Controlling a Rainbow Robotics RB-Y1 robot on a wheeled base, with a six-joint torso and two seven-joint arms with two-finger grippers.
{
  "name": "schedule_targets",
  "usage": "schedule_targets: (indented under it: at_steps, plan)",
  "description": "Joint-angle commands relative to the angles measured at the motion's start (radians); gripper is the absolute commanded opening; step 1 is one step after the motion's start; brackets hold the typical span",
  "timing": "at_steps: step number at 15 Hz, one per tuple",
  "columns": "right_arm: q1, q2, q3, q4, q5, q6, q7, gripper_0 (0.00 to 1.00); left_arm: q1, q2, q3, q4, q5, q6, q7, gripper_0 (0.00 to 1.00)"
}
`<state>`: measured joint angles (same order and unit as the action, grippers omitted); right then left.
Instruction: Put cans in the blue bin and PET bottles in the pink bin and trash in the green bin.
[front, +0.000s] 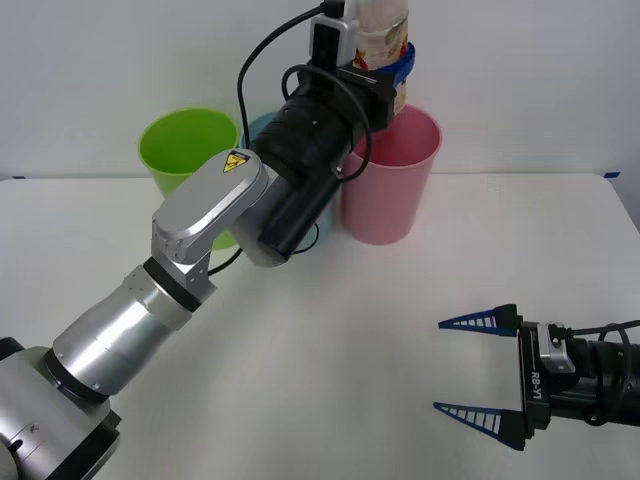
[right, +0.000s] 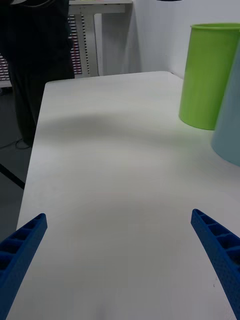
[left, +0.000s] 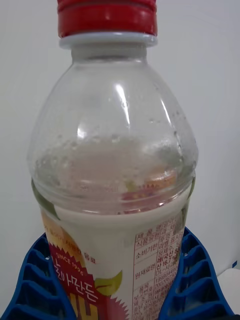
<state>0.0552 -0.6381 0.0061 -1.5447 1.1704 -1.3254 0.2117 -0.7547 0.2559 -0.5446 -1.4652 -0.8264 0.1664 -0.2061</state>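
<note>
The PET bottle (left: 114, 175) label reads "SINCE 1996"; the right pincer (front: 478, 380) mount reads "RB-Y1".

You get bright, even overhead light: soft shadows pool on the table (right: 115, 150) and highlights streak the bottle (left: 112, 165). The room behind the table's far edge looks dim, perhaps underexposed.

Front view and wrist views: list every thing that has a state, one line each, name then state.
PET bottle: red cap on, upright, held above the pink bin.
left gripper: shut on the PET bottle.
right gripper: open, holding nothing, low over the table.
pink bin: upright.
green bin: upright.
blue bin: upright.
</note>
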Motion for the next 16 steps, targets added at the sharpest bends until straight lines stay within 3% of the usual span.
schedule_targets:
  at_steps: [1,9,16]
  plan:
    - [0.0,0.0,0.0,0.0,0.0,0.0,0.0,1.0,-0.032,-0.015,0.0,0.046,0.001,-0.004,0.002,0.0]
    - [0.0,0.0,0.0,0.0,0.0,0.0,0.0,1.0,-0.152,-0.04,-0.038,0.21,0.003,-0.019,0.002,0.0]
    - [0.0,0.0,0.0,0.0,0.0,0.0,0.0,1.0,-0.19,-0.047,-0.044,0.249,0.001,-0.018,-0.001,0.0]
